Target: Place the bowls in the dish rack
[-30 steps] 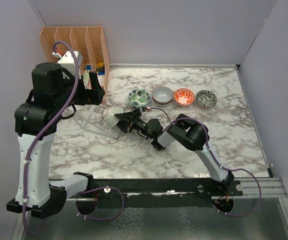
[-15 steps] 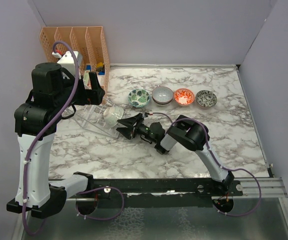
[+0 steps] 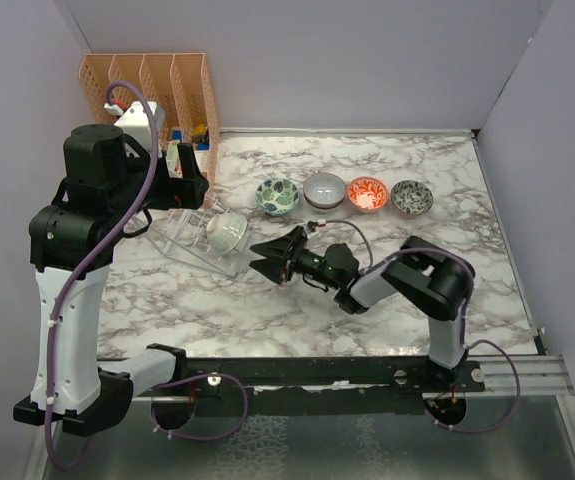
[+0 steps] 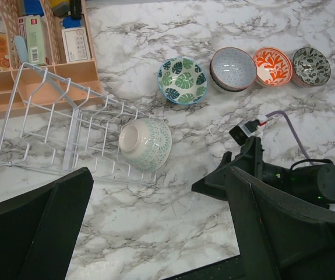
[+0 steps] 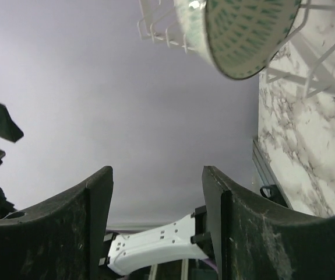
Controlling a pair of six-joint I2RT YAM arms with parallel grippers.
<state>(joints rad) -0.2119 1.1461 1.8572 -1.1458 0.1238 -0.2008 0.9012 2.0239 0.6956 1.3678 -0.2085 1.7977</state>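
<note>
Five bowls stand in a row at the back: teal-green, pale grey-white with another under it, red-orange and grey speckled. A further pale bowl with a green pattern lies on its side among the prongs at the right end of the low dish rack. My right gripper is open and empty, low over the table just right of that bowl and apart from it. My left gripper is open and empty, held high above the rack. The racked bowl also shows in the left wrist view and the right wrist view.
A taller orange perforated organizer with boxes in it stands behind the rack in the back left corner. Grey walls close the left, back and right sides. The right arm's cable loops over the table in front of the bowl row.
My right gripper has drawn back to the right, away from the bowl in the rack, with its jaws open. The bowl stays in the rack. The left arm has not moved.
</note>
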